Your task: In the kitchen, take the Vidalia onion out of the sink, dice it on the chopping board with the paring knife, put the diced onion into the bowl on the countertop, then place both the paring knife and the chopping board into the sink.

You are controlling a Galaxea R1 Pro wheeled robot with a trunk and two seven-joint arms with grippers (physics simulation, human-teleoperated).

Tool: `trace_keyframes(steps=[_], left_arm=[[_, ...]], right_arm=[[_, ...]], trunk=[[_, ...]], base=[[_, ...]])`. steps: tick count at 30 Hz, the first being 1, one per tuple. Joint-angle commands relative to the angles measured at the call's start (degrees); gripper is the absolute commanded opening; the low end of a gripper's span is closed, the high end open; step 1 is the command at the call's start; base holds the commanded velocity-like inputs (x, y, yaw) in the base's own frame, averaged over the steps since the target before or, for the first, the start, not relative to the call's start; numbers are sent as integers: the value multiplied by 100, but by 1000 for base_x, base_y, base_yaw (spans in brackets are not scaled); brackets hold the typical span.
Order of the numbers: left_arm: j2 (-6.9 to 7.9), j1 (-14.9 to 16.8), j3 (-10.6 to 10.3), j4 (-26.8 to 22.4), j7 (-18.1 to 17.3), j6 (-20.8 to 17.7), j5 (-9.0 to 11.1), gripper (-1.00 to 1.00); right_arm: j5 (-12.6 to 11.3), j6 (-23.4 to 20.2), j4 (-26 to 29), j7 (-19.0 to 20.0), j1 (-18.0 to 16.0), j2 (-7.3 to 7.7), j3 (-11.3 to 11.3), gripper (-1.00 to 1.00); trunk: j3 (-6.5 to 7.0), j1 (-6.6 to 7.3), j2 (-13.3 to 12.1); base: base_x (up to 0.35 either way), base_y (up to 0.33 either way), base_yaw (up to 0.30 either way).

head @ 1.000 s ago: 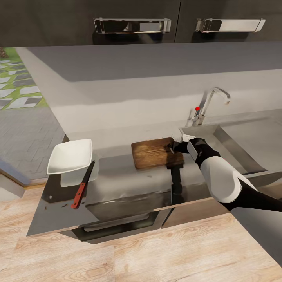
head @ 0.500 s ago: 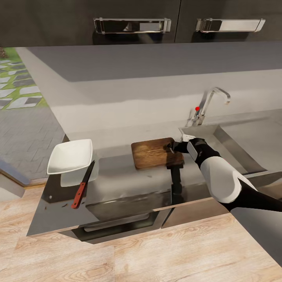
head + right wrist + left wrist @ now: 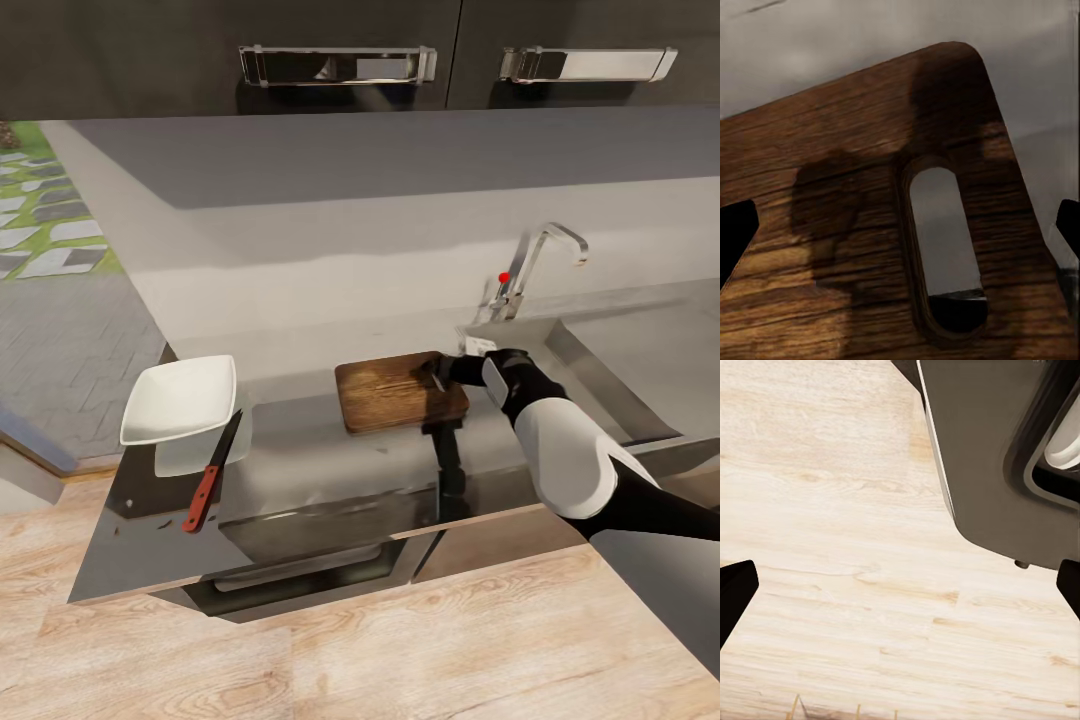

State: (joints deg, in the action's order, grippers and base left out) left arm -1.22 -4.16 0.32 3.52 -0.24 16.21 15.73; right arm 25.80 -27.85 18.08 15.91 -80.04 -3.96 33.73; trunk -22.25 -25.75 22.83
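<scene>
Right end effector [image 3: 437,372]: your fingers spread wide over the chopping board's [image 3: 398,391] sink-side edge; the right wrist view reveals its handle slot [image 3: 945,247].
Left end effector [image 3: 900,585]: wide apart above wood floor [image 3: 832,585].
Knife [image 3: 212,472]: on the desk [image 3: 300,450], beside the bowl [image 3: 180,400].

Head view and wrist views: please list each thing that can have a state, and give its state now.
chopping board: flat on the countertop, bare, handle slot toward the sink.
bowl: upright, empty.
paring knife: lying beside the bowl, not held.
right gripper: open, at the board's sink-side edge.
left gripper: open, over the wood floor.
tap: no water visible.
</scene>
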Motion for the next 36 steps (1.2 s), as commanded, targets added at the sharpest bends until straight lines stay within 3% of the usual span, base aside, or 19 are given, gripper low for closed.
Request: trace_keyframes(steps=[1, 9, 14, 36], left_arm=[[-1, 3, 2, 9, -3, 31, 18, 100], [-1, 3, -5, 39, -3, 502, 26, 100], [-1, 3, -7, 49, -3, 602, 27, 100], [-2, 3, -14, 52, -3, 629, 27, 100]], right_arm=[[62, -28, 49, 58, -3, 3, 30, 100], [64, -32, 281, 128, -3, 29, -339, 100], [59, -35, 297, 131, -3, 21, -496, 100], [60, -29, 300, 132, -3, -19, -577, 100]], trunk=[[-8, -3, 9], [-8, -3, 9], [-8, -3, 9], [-8, -3, 9]], base=[[0, 0, 0], [-12, 0, 0], [-191, 0, 0], [-323, -23, 0]])
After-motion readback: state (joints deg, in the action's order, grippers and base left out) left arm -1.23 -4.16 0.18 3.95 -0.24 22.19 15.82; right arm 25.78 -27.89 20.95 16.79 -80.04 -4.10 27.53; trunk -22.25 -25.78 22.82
